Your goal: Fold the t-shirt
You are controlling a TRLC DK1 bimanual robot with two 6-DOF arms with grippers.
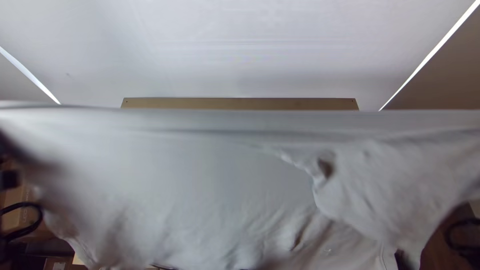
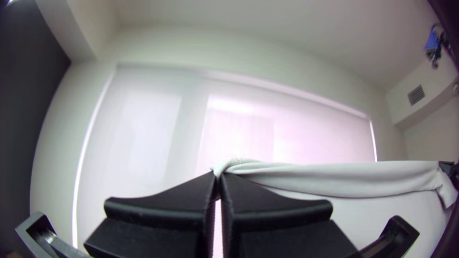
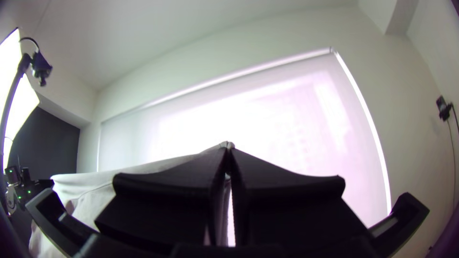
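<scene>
Shirt (image 1: 200, 165) up high across the top view, edge drawn taut, left gripper (image 2: 218, 176) pinching one end and right gripper (image 3: 228, 149) the other: lifted and stretched, but I judge laying down and folding remain!

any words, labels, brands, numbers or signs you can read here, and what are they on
Cardboard box at the top view's left edge: a line of print, too blurred to read.
Brown box at its lower left: a small white label, too small to read.
T-shirt: a tiny mark low on the right part; I can't tell whether it is print.
No text I can quote.
</scene>
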